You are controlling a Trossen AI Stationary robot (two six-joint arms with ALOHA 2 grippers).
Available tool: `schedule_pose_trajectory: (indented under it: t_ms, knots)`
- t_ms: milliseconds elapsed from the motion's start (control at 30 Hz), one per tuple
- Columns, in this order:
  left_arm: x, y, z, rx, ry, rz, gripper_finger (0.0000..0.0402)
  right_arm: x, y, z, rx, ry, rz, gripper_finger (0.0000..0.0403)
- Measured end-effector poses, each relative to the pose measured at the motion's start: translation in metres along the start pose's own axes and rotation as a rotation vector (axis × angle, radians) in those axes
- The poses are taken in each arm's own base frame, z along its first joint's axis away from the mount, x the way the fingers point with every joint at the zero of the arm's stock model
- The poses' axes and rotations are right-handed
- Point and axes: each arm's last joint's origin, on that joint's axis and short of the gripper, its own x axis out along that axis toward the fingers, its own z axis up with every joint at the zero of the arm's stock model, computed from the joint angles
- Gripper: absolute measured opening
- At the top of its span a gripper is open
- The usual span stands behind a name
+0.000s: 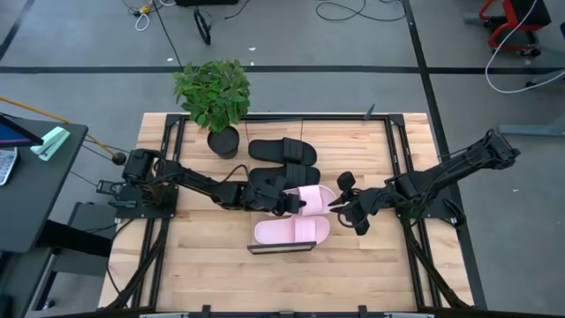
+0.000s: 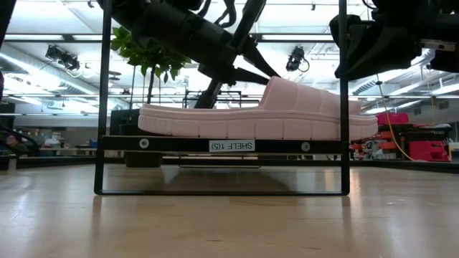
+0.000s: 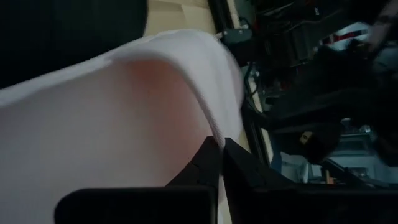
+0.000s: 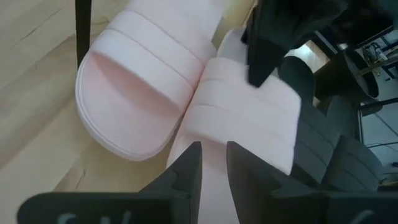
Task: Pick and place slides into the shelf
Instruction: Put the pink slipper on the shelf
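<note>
One pale pink slide [image 1: 291, 231] lies on the shelf [image 1: 282, 249] with its sole on the board [image 2: 229, 144] and its strap toward the table's right. A second pink slide [image 1: 316, 198] sits just beyond it, between my two grippers. My left gripper [image 1: 297, 206] is shut at that slide's left part. My right gripper [image 1: 339, 206] is part open at its right end. One black slide [image 1: 282, 152] lies flat on the table farther back. Another black slide [image 1: 263, 184] is half hidden under my left arm. My left gripper's shut fingertips [image 3: 214, 152] lie against the second pink slide's pale upper surface [image 3: 155, 106], coming nearly level from the table's left. Nothing shows between the fingers. My right gripper hovers at that slide's right end [image 4: 211, 134], just beside the ribbed strap [image 4: 249, 118], with nothing between its two fingers. They slant down from the table's right. What the slide rests on, I cannot tell.
A potted plant [image 1: 214, 99] stands at the table's far left. The shelf's thin black uprights [image 2: 105, 107] rise at both ends in the low view. Dark rails [image 1: 402, 168] run along the table's left and right sides. Bare wood [image 1: 282, 283] lies near the front edge.
</note>
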Motion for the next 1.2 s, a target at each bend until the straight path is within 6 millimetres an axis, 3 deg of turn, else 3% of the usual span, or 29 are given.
schedule_pose_trajectory:
  t_ms: [433,767,1200]
  knots:
    - [0.001,0.01,-0.001,-0.014,0.047,0.088,0.0016,0.002,0.001,-0.001,-0.003,0.011,0.005,0.008]
    - [0.004,0.015,0.013,0.019,0.051,0.104,0.0022,0.002,0.001,-0.001,-0.003,0.011,0.005,0.008]
    - [0.017,0.032,0.005,0.041,0.094,0.151,0.0018,0.002,0.001,-0.001,-0.001,0.014,0.006,0.008]
